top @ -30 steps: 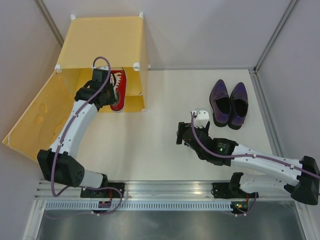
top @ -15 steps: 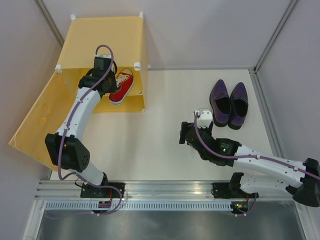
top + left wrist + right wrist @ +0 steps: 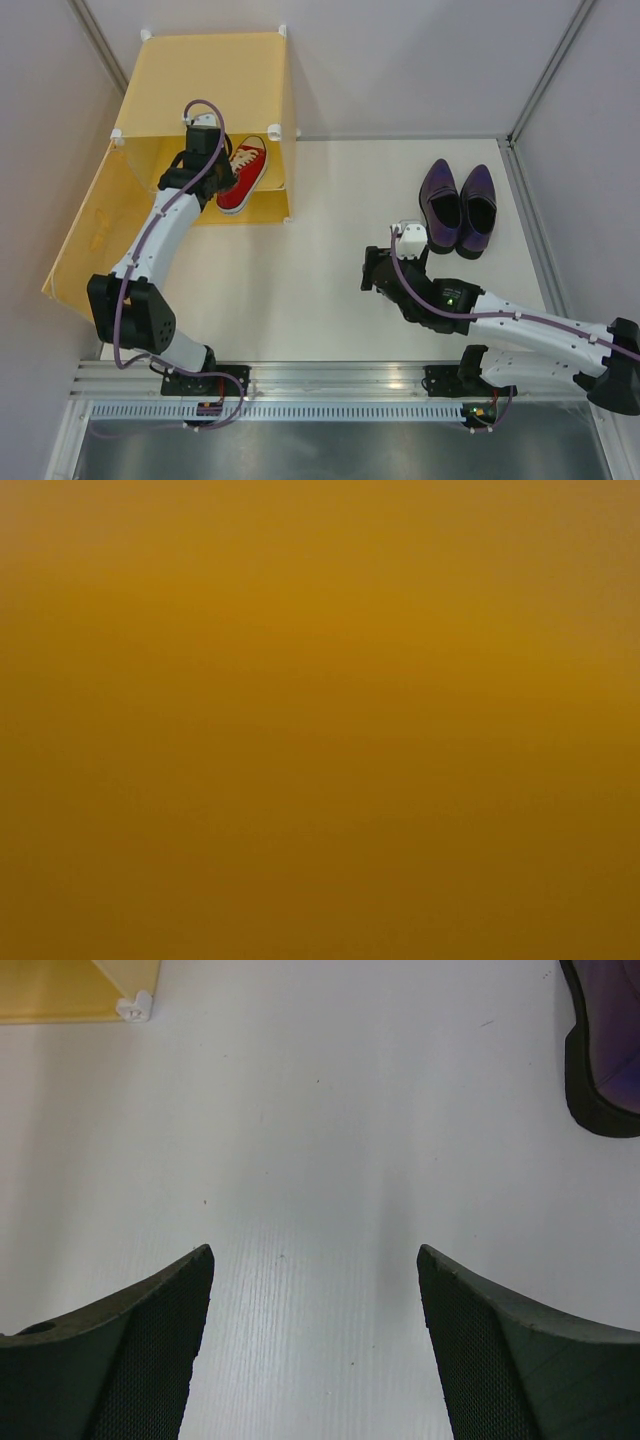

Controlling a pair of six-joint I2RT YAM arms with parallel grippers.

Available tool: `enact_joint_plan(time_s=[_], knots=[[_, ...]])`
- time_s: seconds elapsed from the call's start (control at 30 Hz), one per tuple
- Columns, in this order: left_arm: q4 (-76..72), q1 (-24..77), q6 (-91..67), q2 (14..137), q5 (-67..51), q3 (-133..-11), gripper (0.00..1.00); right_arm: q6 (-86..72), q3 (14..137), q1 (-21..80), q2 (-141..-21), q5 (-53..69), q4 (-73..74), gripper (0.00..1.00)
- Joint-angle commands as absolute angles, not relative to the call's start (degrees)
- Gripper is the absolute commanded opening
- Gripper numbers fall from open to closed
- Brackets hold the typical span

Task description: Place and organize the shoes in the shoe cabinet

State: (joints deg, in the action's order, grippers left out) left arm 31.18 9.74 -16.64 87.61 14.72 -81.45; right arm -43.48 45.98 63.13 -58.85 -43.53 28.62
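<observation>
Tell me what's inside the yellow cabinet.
One red sneaker lies at the open front, beside the left arm reaching in. The top of the cabinet covers everything deeper.

Top view looks down, left wrist against cabinet (image 3: pixel 205 80), right wrist low over table (image 3: pixel 320 1160)

Open table (image 3: pixel 330 230) separates shoe cabinet (image 3: pixel 205 80) from purple shoes (image 3: pixel 441 205); left arm (image 3: pixel 165 215) crowds the cabinet's mouth.
</observation>
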Motion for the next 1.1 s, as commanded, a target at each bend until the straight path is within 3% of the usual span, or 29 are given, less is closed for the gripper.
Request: enact_joint_plan(time_s=[0.0, 0.3, 0.6, 1.07], knots=[[28.4, 9.1, -18.9, 85.3, 14.9, -79.7, 0.38, -44.6, 45.8, 62.9, -57.6, -43.3, 28.8, 0.86], [28.1, 9.1, -17.8, 80.1, 12.9, -79.2, 0.7, -45.2, 45.4, 63.0, -57.3, -41.2, 28.7, 0.86], [27.8, 7.8, -14.5, 74.1, 6.5, -73.9, 0.91, -45.4, 45.3, 63.0, -57.8, -39.6, 28.1, 0.85], [13.0, 7.3, -10.4, 67.1, 3.0, -55.8, 0.91, -46.1, 43.2, 63.0, -58.2, -38.1, 26.6, 0.85]])
